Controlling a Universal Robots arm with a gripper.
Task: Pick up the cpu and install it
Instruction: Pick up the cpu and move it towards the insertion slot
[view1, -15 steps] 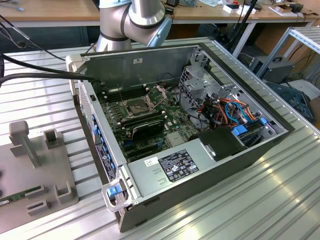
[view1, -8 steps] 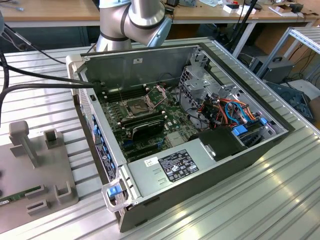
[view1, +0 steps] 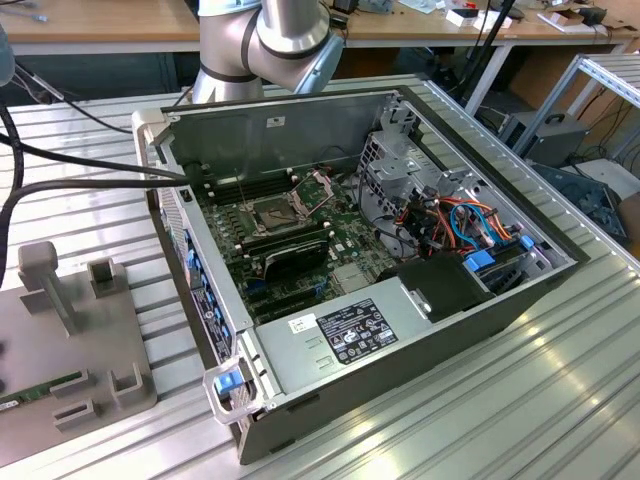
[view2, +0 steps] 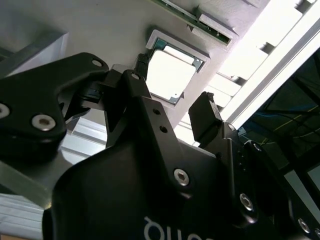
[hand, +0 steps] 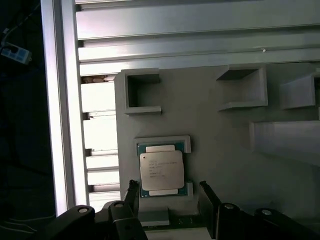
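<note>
Silvery-grey and flat, the cpu (hand: 161, 170) lies in a shallow pocket of the grey fixture block (hand: 225, 135), framed by raised corner lips. The pickup in hand seems best served by keeping the gripper (hand: 169, 194) centred and square over the chip, so both pads meet opposite edges together and it lifts level rather than catching a lip. In both wrist views the 2 black fingers (hand: 209, 197) stand spread wider than the chip, 1 on each side, holding nothing and, as far as I can judge, not touching it.
</note>
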